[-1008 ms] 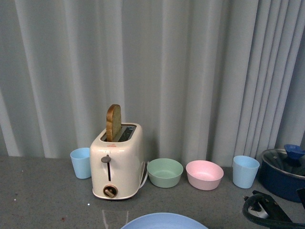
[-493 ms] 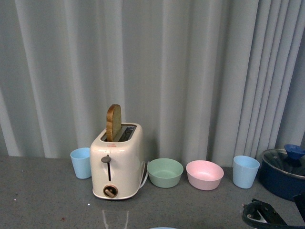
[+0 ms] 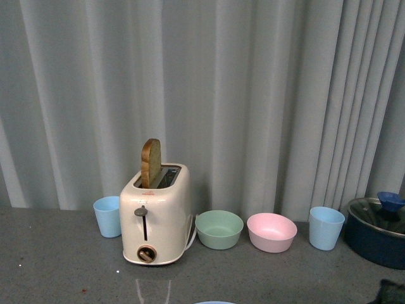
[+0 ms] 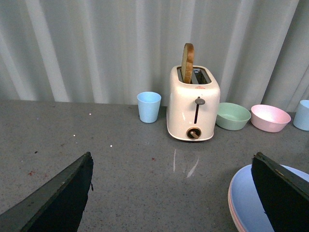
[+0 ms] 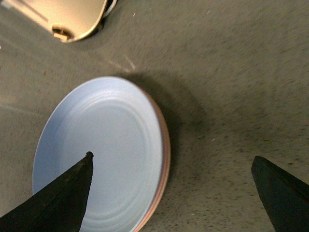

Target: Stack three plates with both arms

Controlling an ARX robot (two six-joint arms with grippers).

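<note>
A light blue plate [image 5: 96, 150] lies on top of a stack on the grey counter, with a pink plate's rim [image 5: 165, 154] showing just under it. The same stack shows in the left wrist view, the blue plate [image 4: 248, 203] partly behind one finger [image 4: 285, 193]. In the front view only a sliver of the blue plate [image 3: 214, 303] shows at the bottom edge. My right gripper [image 5: 171, 193] hangs open above the stack's edge, holding nothing. My left gripper [image 4: 171, 203] is open over bare counter beside the stack.
A cream toaster [image 3: 157, 218] with a slice of bread stands at the back, with a blue cup [image 3: 107, 216] to its left. Right of it are a green bowl [image 3: 219, 228], a pink bowl [image 3: 271, 232], another blue cup [image 3: 326, 227] and a dark blue lidded pot [image 3: 378, 231].
The blue plate sank almost wholly below the front view's bottom edge. The right arm at bottom right dropped down and nearly left that view.
</note>
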